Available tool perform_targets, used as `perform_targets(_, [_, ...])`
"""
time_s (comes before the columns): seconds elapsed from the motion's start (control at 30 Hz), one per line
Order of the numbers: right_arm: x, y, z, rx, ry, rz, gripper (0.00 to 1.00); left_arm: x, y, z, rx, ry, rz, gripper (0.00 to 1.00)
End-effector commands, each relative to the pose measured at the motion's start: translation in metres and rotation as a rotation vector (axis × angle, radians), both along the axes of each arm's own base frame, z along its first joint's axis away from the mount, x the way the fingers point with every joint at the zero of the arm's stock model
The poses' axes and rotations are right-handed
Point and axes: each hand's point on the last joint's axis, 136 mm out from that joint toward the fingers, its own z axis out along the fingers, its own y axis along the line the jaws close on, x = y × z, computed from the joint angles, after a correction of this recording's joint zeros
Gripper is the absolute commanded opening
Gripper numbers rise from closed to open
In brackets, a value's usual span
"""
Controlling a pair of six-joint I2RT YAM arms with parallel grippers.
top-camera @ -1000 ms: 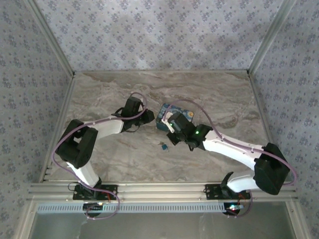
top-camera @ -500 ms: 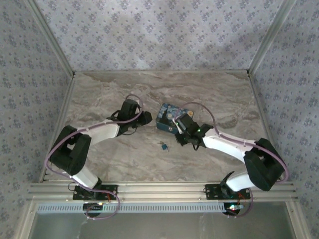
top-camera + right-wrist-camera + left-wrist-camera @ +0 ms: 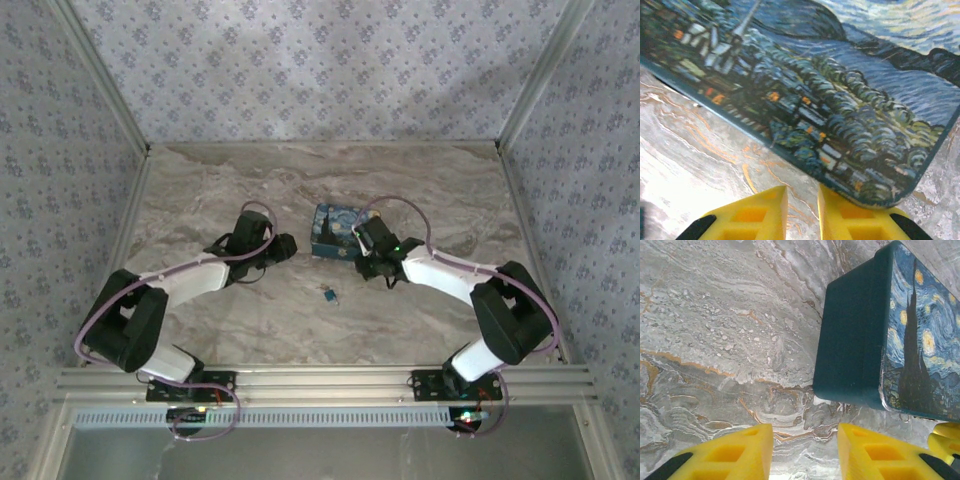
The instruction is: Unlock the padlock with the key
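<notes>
While flanking the painted box [image 3: 330, 228] mid-frame, left gripper [image 3: 805, 442] jaws apart, empty, right gripper [image 3: 802, 200] barely parted, empty, padlock [image 3: 328, 294] just below centre.

**Yellow, teal and marble**

We see grey-beige marble with rusty brown veins on the table [image 3: 230, 190]. The box [image 3: 855, 340] has dark teal sides and a swirling blue-and-yellow night-sky painting on its lid. The left gripper [image 3: 805, 432] and right gripper [image 3: 802, 192] wear bright yellow. The walls [image 3: 320, 70] carry a pale blue-grey floral print.

Painted box [image 3: 840, 95] just beyond parted pincer [image 3: 802, 194]
</notes>
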Motion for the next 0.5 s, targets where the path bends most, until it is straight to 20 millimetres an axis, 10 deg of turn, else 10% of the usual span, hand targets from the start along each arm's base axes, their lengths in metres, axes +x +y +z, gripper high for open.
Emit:
perform_targets(0.0, [-0.004,0.013,0.013,0.024,-0.024,0.017,0.27,-0.003,0.009,0.006,0.013,-0.013,0.023,0.4])
perform_targets(0.47, [-0.043,-0.016,0.049,0.124,-0.072,-0.083,0.52,-0.031,0.061,0.032,0.145,-0.103,0.109,0.62])
